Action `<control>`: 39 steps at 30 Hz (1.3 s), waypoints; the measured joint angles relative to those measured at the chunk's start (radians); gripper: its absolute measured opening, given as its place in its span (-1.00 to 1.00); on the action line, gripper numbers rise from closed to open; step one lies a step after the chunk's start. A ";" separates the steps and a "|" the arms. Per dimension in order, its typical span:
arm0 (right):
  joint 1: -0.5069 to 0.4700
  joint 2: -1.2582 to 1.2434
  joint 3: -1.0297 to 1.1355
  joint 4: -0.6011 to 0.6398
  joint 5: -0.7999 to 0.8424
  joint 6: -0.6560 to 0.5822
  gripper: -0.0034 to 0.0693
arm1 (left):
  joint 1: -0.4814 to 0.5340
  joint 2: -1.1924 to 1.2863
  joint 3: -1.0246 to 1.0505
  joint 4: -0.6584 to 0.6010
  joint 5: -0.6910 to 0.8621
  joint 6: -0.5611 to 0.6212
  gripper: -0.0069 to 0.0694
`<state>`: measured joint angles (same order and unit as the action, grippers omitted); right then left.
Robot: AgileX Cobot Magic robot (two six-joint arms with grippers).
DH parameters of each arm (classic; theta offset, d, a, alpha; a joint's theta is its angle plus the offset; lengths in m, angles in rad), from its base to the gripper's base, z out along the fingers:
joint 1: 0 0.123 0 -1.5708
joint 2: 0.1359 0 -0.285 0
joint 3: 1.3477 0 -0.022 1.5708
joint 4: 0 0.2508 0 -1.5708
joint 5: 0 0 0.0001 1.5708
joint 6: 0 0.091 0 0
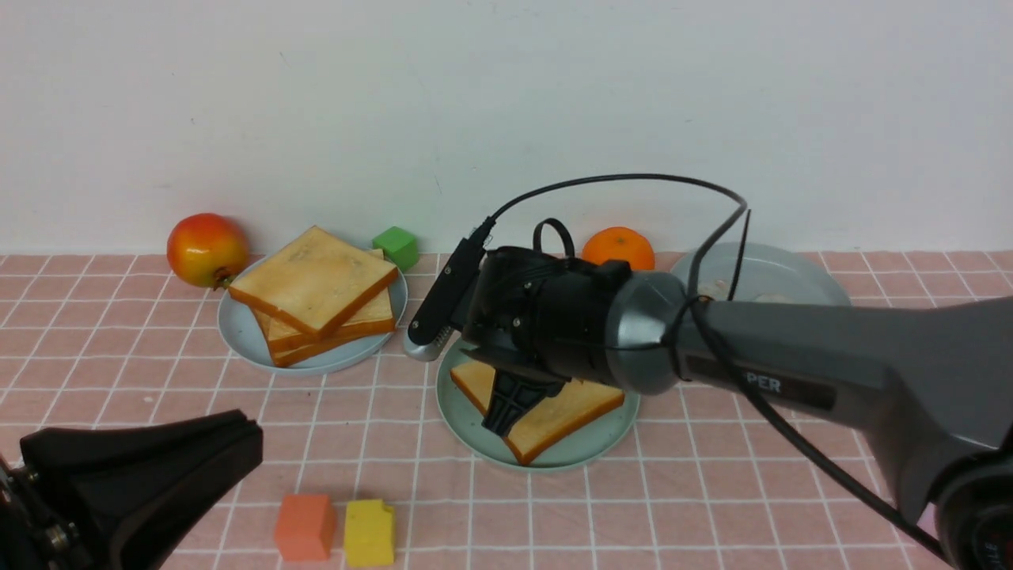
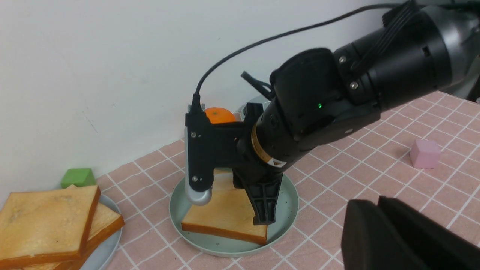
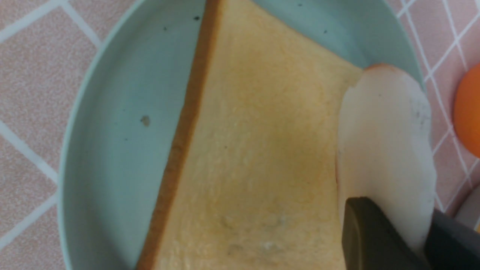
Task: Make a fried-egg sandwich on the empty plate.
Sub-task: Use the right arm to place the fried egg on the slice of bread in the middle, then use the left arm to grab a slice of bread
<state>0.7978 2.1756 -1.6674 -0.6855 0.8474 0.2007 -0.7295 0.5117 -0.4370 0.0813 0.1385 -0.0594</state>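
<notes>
Right wrist view: the right end effector [image 3: 397, 213] pinches the white fried egg [image 3: 386, 142] over one edge of a toast slice [image 3: 262, 150] lying on the mint plate [image 3: 112, 150]. In the front view, the left end effector [image 1: 241, 443] sits closed and empty at the plate's 8 o'clock.

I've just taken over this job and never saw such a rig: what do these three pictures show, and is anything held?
This is a robot with two arms, each ending in a two-finger gripper. The front view looks forward from between them; the other two pictures come from a camera on each wrist. The right gripper hangs over the mint plate, which carries one toast slice, and pinches the fried egg. The left gripper is raised, jaws together, empty. Also on the pink checked cloth: a toast stack on a paler plate, an orange, a red-yellow fruit, a green block.
</notes>
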 joint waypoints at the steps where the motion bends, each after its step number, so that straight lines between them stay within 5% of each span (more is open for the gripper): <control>1: 0.000 0.003 0.000 -0.002 -0.001 0.000 -0.61 | 0.000 0.000 0.000 0.000 0.000 0.000 -0.67; 8: 0.000 0.010 0.000 -0.013 -0.001 0.012 -0.57 | 0.000 0.000 0.000 -0.005 0.000 0.000 -0.67; 18: 0.000 0.010 0.000 0.077 0.024 0.016 0.58 | 0.000 0.000 0.000 -0.006 0.000 0.000 -0.67; 24: 0.000 -0.015 0.000 0.172 0.030 0.006 0.91 | 0.000 0.000 0.000 -0.006 0.000 0.000 -0.66; 32: 0.000 -0.150 0.000 0.275 0.047 0.006 0.67 | 0.000 0.000 0.000 -0.014 0.008 -0.001 -0.63; 39: 0.000 -0.437 0.015 0.338 0.305 0.006 -0.07 | 0.000 0.061 -0.095 -0.106 0.199 -0.122 -0.83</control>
<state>0.7978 1.7382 -1.6521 -0.3476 1.1519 0.2072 -0.7295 0.5731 -0.5324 -0.0242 0.3377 -0.1815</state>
